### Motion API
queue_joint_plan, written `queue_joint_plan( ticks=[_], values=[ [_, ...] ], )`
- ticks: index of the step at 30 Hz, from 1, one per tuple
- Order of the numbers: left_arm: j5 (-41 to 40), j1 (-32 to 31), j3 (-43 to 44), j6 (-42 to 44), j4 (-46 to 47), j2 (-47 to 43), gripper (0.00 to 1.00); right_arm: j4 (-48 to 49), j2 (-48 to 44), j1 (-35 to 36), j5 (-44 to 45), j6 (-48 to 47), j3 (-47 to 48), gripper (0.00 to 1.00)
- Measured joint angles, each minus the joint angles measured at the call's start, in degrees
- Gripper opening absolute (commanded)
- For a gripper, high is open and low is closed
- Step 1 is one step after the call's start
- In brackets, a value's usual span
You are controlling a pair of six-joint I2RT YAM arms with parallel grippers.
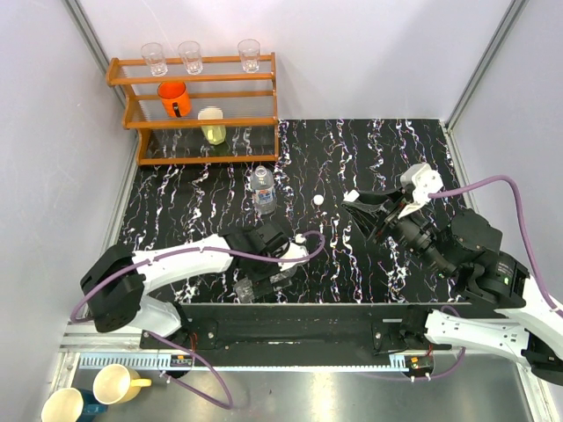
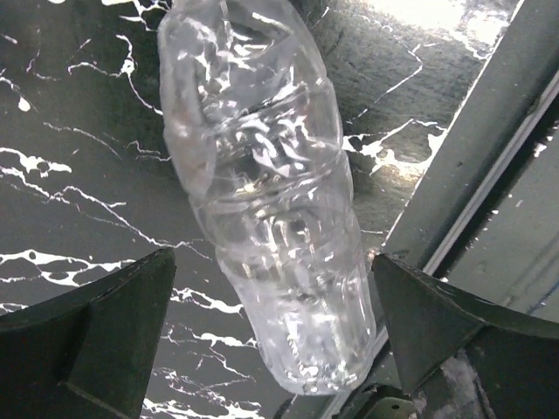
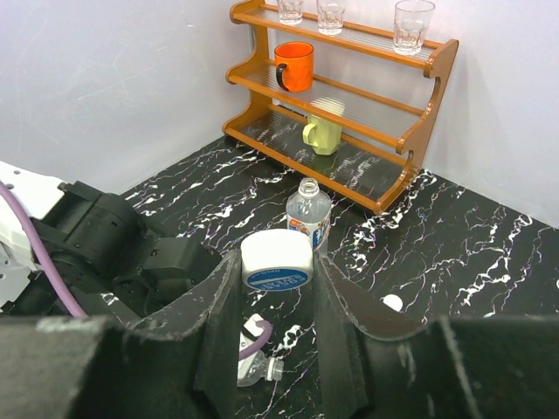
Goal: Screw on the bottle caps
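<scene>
Right side first: the right fingers are clamped on a bottle cap, white with a blue label on top, held up off the desk. Just beyond that cap in the right wrist view stands the upright bottle, neck bare, roughly mid-desk and a little in front of the wooden shelf.

Over on the left, the left fingers are spread apart, one on each side of the second bottle. This one lies on its side at the near edge of the desk, clear and crinkled. There is a visible gap on one side. On the other, I cannot tell whether the finger touches the plastic.

A second cap sits loose on the desk, just right of the upright bottle and well apart from both arms.

On the shelf, far left, there are three clear glasses along the top tier, an orange cup below them and a yellow cup lower down.
</scene>
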Motion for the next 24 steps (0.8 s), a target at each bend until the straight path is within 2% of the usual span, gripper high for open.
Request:
queue_joint_plan(
  ticks=[8, 16, 24],
  values=[
    [-0.35, 1.09, -4.83, 5.29, 3.39, 3.82, 0.99, -0.72, -0.04, 0.00, 0.00, 0.17, 0.55, 0.32],
    [0.85, 5.81, -5.31, 10.82, 2.80, 1.79, 0.99, -0.87, -0.02, 0.00, 0.02, 0.15, 1.03, 0.31],
    [2.97, 5.88, -5.31, 12.28, 3.63, 3.58, 0.85, -1.09, 0.17, 0.00, 0.00, 0.22, 1.03, 0.31]
  ],
)
